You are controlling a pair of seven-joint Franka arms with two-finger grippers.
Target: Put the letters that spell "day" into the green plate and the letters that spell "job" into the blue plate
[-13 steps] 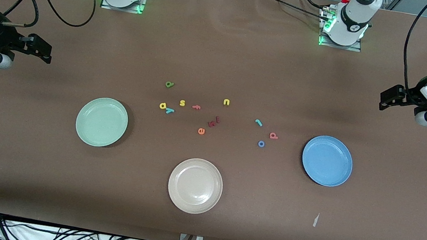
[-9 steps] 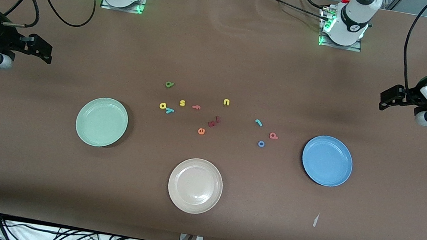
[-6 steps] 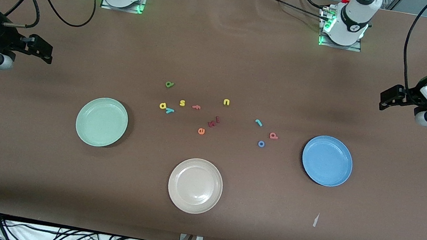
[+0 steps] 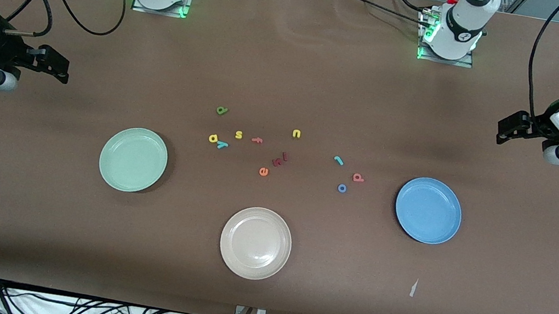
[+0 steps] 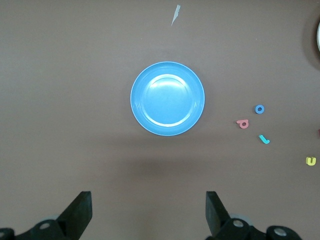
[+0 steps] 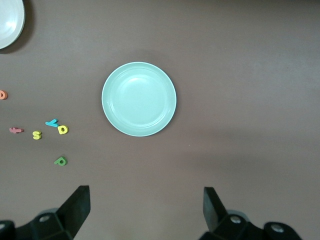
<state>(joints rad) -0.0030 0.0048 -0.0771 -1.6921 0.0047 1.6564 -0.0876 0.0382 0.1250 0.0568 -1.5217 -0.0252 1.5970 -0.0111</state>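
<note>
Reading the front view as a clock, with twelve toward the robots' bases, the letters of "day" lie on the tabletop (image 4: 292, 70) near the green plate (image 4: 133, 159). The yellow "d" (image 4: 213, 138) and the teal "y" (image 4: 222, 144) are at about two o'clock from it and almost touch each other. The dark green "a" (image 4: 221, 110) is between one and two o'clock, a little apart.

The letters of "job" are near the blue plate (image 4: 428, 210): the blue "o" (image 4: 342, 188) at nine o'clock, the pink "b" (image 4: 358, 177) just above nine, and the teal "j" (image 4: 338, 160) at ten. Both plates are empty, so no letter is sorted yet.

Between the two groups are letters not wanted: a yellow "s" (image 4: 238, 134), a yellow "u" (image 4: 296, 133), an orange "e" (image 4: 263, 171) and a dark red "k" (image 4: 276, 162). The cream plate (image 4: 255, 242) sits at six o'clock from them.

The right end effector (image 6: 145, 210) hangs high over its arm's end of the tabletop, fingers wide apart and holding nothing. The left end effector (image 5: 147, 210) does the same at its own end. I think this placing is on purpose. Each word lies beside its plate and on the side of one arm, so the arms can work without crossing.
</note>
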